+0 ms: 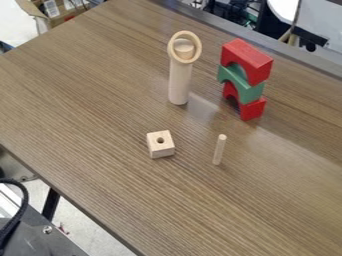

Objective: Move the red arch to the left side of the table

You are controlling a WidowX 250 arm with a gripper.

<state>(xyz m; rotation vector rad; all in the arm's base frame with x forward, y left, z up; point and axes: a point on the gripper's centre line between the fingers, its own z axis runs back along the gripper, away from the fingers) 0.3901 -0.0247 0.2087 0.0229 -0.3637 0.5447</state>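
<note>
1. Desk [100, 105]: the pick-up seems the step in hand.
2. Wooden cylinder [180, 82]: upright, near the stack.
3. Upper red arch [247, 56]: atop the green arch [242, 86], right of the cylinder; next, probably grip and lift it straight up.
4. Gripper: cannot tell whether wide, narrow or loaded.

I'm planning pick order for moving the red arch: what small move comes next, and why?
Probably bring the end effector over the top red arch and line it up for a grip: that arch rests uppermost, on the green arch, with a lower red arch beneath, so lifting it first seems least likely to topple anything.
</note>
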